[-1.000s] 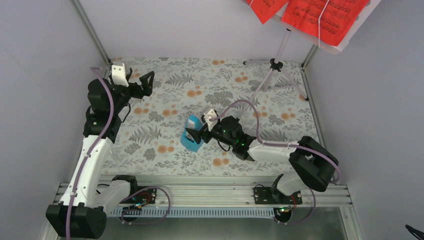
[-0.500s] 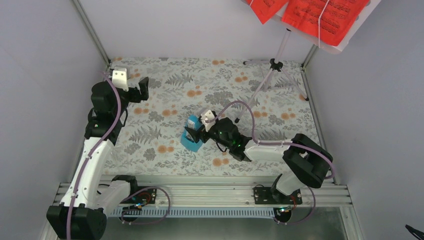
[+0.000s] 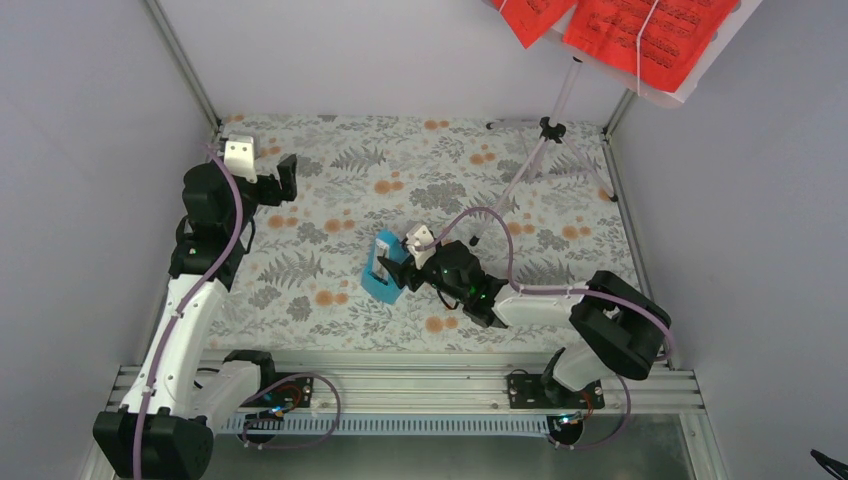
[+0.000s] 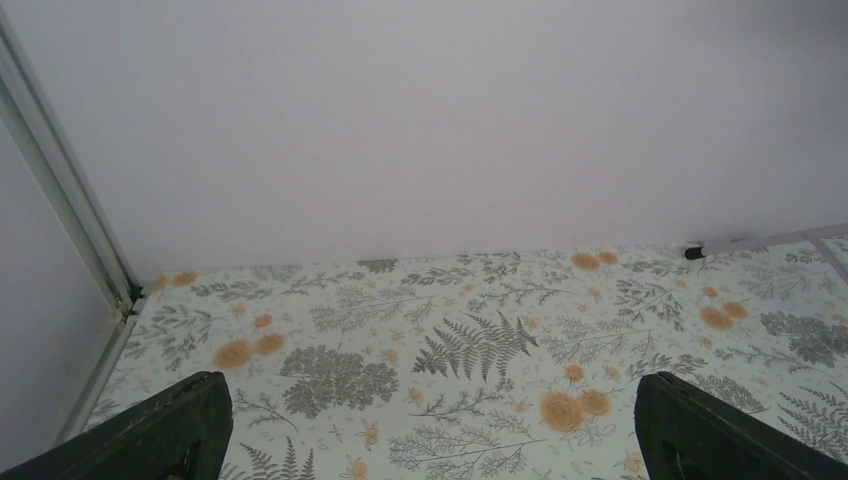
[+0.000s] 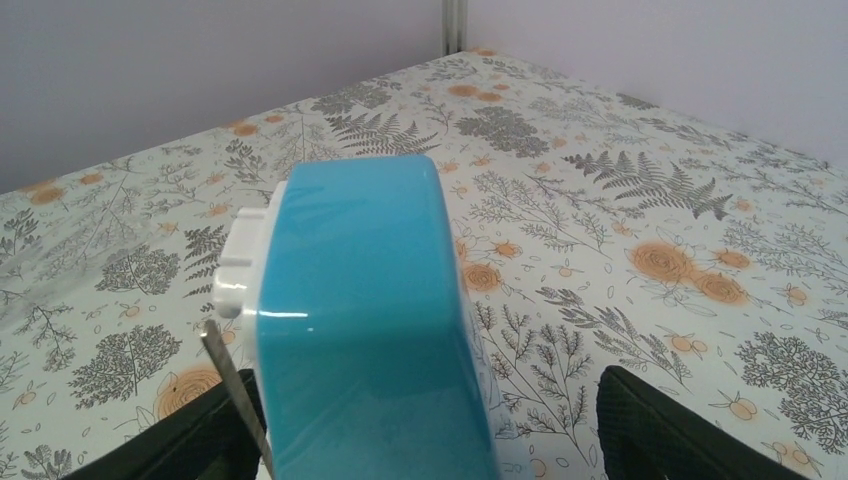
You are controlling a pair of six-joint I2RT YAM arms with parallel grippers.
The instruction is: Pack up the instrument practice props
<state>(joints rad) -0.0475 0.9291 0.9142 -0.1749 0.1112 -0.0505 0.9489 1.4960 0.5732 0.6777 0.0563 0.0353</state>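
Floral-print bench inside a pale-walled enclosure, aluminium posts at the far corners. At the far right corner: lilac tripod music stand, legs spread on the cloth, pole leaning up toward the frame edge. On its desk, red sheet-music pages, crossed by a thin white line. Presumably left in place while the smallest prop is handled first.

Well apart from the music stand, toward its near left: light-blue metronome, resting on the bench. Cannot tell from overhead whether fully upright or tilted.

Astride the metronome: right hand, one finger on each flank. Not clamped. In the right wrist view, bare cloth shows between the blue wall and the finger on the right. Opposite finger tucked close beside the white face and a thin metal rod, contact unclear. Judged as the closing stage of a side grasp, the flanks probably chosen as the broadest opposing faces. Right arm stretched low and nearly level, reaching away from the music stand, wrist in line with the forearm.

Far across the bench from the music stand: left hand, jaws spread wide, holding nothing. Only cloth and back wall ahead of it in the left wrist view. Left arm folded, elbow high, likely parked out of the right arm's path.
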